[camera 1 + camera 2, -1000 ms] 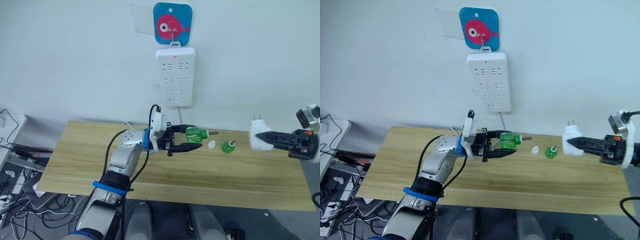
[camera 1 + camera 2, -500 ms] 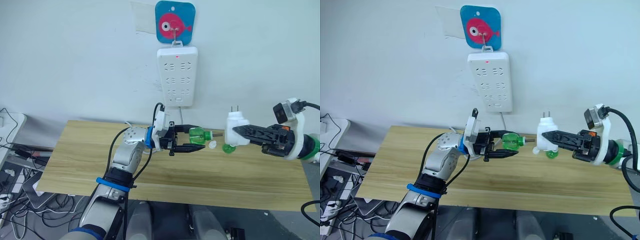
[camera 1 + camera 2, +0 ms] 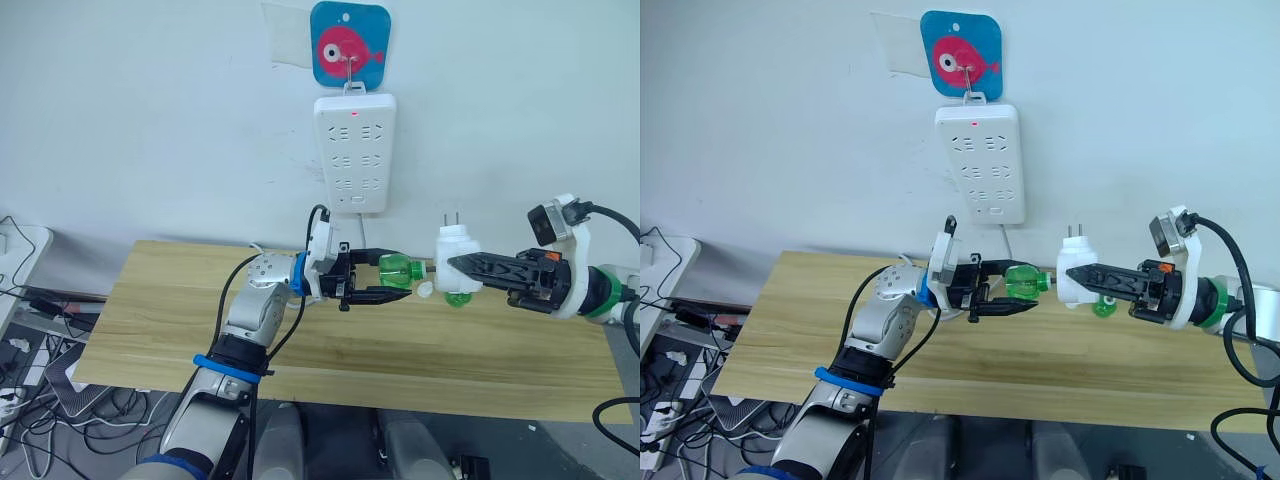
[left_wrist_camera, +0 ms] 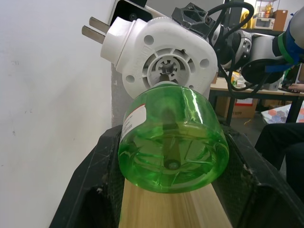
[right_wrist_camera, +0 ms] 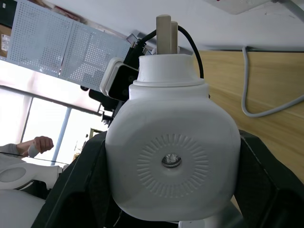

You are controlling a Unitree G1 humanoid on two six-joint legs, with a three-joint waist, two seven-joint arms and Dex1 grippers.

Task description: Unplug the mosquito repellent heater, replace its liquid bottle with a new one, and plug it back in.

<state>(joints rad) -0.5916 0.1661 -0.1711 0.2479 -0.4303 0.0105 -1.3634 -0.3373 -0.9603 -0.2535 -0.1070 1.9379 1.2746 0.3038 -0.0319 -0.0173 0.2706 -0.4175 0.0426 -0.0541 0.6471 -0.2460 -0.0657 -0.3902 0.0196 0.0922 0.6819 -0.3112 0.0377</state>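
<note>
Now the mosquito repellent heater (image 3: 455, 254) hangs above the wooden table (image 3: 180, 310) — prongs up, clamped in the right gripper (image 3: 470, 264). Its open underside meets the wick tip of the green bottle (image 3: 402, 269), lying sideways, pinched by the left gripper (image 3: 385, 280). Behind hangs the power strip (image 3: 355, 150); a second green bottle (image 3: 458, 297) and a white cap (image 3: 425, 290) rest on the table.

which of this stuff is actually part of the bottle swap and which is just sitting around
Part of the job:
- mosquito repellent heater, held in the right gripper
- green liquid bottle, held in the left gripper
- green bottle on the table
- small white cap
- power strip on the wall

Lying about:
- fish hook plaque
- cables on the floor
</note>
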